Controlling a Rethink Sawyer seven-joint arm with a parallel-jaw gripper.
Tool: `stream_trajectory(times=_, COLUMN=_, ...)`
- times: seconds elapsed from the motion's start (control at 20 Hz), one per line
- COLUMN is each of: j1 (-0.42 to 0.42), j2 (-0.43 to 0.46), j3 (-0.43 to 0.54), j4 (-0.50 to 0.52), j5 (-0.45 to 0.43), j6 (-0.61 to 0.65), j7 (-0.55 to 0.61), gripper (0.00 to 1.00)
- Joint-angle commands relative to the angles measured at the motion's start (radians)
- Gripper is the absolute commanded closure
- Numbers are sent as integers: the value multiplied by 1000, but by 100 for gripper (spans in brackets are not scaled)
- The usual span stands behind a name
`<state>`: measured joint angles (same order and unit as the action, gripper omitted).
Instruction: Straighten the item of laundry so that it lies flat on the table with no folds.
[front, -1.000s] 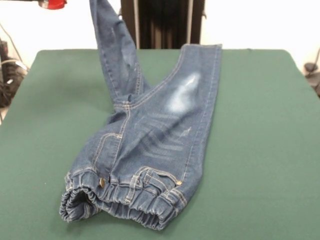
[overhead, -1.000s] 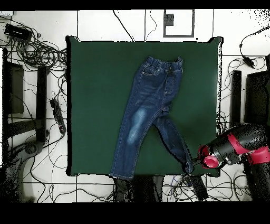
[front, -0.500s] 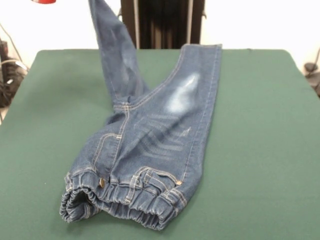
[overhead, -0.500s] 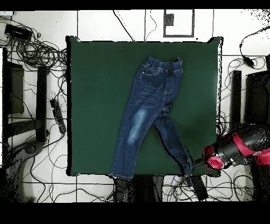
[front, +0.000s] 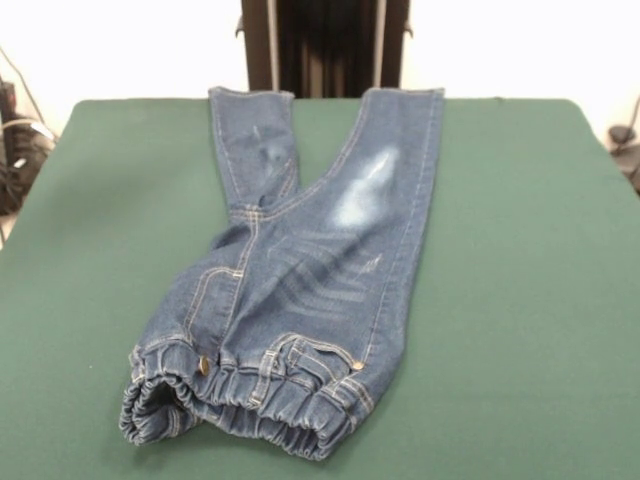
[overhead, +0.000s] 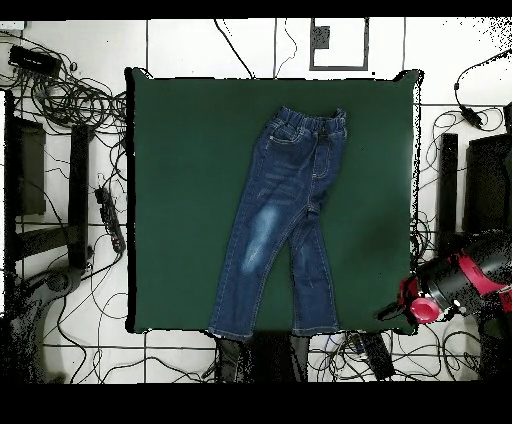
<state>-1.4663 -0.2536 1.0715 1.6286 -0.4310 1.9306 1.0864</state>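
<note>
The blue denim jeans (front: 310, 270) lie on the green table (front: 520, 250). The gathered waistband (front: 240, 405) is at the near edge and both legs run toward the far edge. The waistband's left end curls up in a roll. In the overhead view the jeans (overhead: 280, 215) lie near the table's (overhead: 180, 200) middle, legs spread in a narrow V with cuffs at the bottom edge. My gripper (overhead: 389, 312) shows only in the overhead view, over the table's bottom right corner, apart from the jeans and holding nothing. The front view does not show it.
The black pedestal (front: 325, 45) stands behind the table's far edge. Cables (overhead: 70, 100) and dark boxes (overhead: 25, 165) lie on the floor around the table. My red and black arm (overhead: 455, 285) hangs over the floor at the right.
The raised jeans leg has come out of my gripper and dropped flat on the table beside the other leg. My arm has moved further right.
</note>
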Motion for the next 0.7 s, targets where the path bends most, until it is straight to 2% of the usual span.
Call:
stream_trajectory(times=0.05, j1=75, j2=14, j3=21, j4=-102, j5=12, j6=109, j7=-168, gripper=100)
stream_trajectory(times=0.5, j1=71, j2=30, j3=35, j4=-93, j5=34, j6=95, j7=-159, gripper=100)
stream_trajectory(times=0.7, j1=82, j2=58, j3=46, j4=-81, j5=41, j6=37, j7=-171, gripper=100)
